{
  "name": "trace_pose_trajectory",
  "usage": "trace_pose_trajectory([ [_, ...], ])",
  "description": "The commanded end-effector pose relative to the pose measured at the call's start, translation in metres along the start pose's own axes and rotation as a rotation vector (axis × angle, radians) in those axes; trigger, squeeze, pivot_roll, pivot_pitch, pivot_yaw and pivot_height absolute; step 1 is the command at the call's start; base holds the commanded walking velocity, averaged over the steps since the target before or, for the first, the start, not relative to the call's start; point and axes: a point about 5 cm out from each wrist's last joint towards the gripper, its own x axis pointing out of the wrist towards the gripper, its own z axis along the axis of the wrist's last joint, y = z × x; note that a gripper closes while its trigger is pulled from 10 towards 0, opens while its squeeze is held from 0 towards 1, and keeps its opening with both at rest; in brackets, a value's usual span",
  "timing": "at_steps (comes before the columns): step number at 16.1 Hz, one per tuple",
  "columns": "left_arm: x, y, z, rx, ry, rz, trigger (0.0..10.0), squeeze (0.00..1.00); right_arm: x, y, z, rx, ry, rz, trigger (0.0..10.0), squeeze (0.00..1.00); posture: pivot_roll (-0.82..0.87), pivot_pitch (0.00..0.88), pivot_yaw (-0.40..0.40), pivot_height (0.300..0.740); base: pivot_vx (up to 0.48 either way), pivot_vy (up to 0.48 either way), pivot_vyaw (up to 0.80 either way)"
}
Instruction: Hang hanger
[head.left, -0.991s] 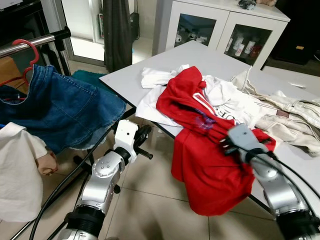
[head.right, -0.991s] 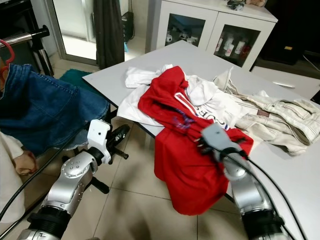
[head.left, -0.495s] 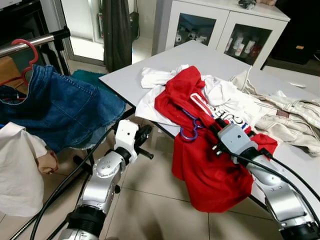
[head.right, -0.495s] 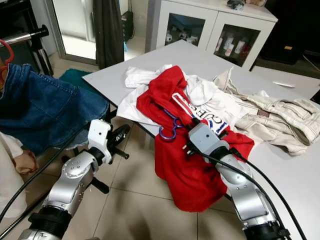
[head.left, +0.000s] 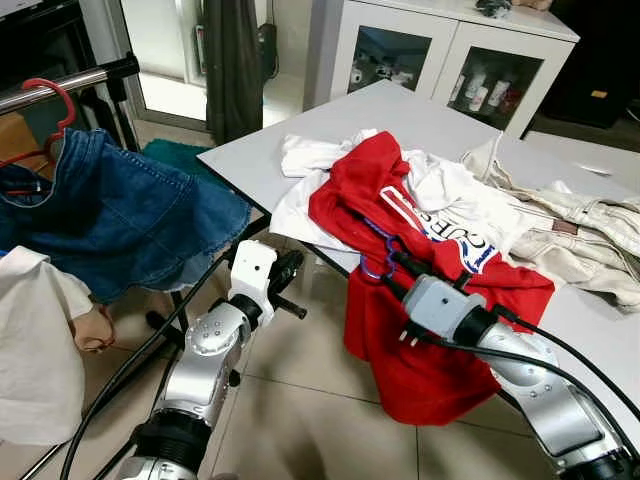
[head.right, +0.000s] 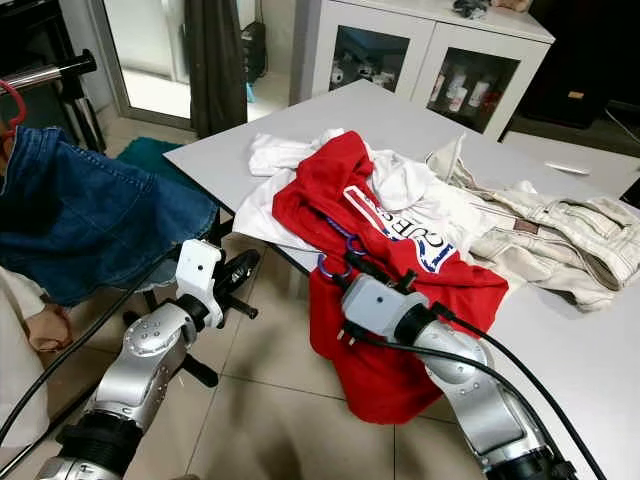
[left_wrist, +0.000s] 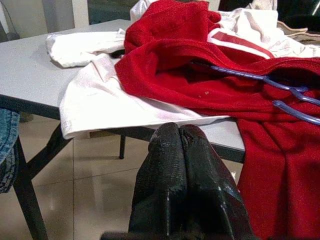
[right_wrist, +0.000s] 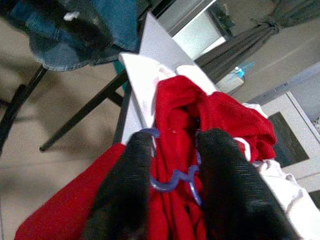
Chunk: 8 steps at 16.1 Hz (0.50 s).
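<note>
Nearest to the camera, the left gripper hangs low beside the table edge with its two black fingers pressed together and holding nothing; it looks idle. A little further, the right gripper reaches over the red hoodie, which hangs half off the near edge of the white table. Its fingers are spread apart, one on each side of the purple hanger, and the hook of the hanger sticks out of the red cloth just beside the table edge. In the right wrist view the fingers stand around the hook but are not yet closed on it, so I judge that the step in hand is the grasp of the hanger, which carries the hoodie. The next move, in my opinion, calls for closing the fingers firmly on the thin plastic near the hook, then lifting the whole garment free of the white shirt and the beige jacket that lie behind it. After that the hanger must travel to the metal rail far on the left, where a denim garment already hangs on a red hanger.
</note>
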Motion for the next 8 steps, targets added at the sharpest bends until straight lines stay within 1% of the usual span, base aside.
trace_pose_trajectory([
  [1,0.004,-0.001,0.004,0.017,-0.011,-0.008,10.0,0.0,0.001,0.002,-0.006,-0.064,0.033,0.028,10.0,1.0,0.01,0.0,-0.092,0.74,0.0,0.0,0.0],
  [2,0.003,-0.001,0.004,0.016,-0.012,-0.007,10.0,0.0,0.004,0.006,-0.01,-0.106,0.053,0.053,10.0,0.78,0.02,0.0,-0.094,0.74,0.0,0.0,0.0],
  [3,0.002,-0.002,0.003,0.016,-0.011,-0.006,10.0,0.0,0.009,0.009,-0.012,-0.134,0.07,0.061,10.0,0.0,0.02,0.0,-0.094,0.74,0.0,0.0,0.0],
  [5,0.002,-0.003,0.003,0.015,-0.011,-0.006,10.0,0.0,0.016,0.009,-0.014,-0.171,0.094,0.045,10.0,0.0,0.02,0.0,-0.096,0.74,0.0,0.0,0.0],
  [6,0.002,-0.003,0.003,0.012,-0.012,-0.003,10.0,0.0,0.021,0.007,-0.018,-0.23,0.129,0.014,10.0,0.0,0.02,0.0,-0.101,0.74,0.0,0.0,0.0],
  [8,0.002,-0.004,0.003,0.011,-0.013,-0.003,10.0,0.0,0.03,0.002,-0.023,-0.257,0.172,-0.043,10.0,0.0,0.02,0.0,-0.102,0.74,0.0,0.0,0.0],
])
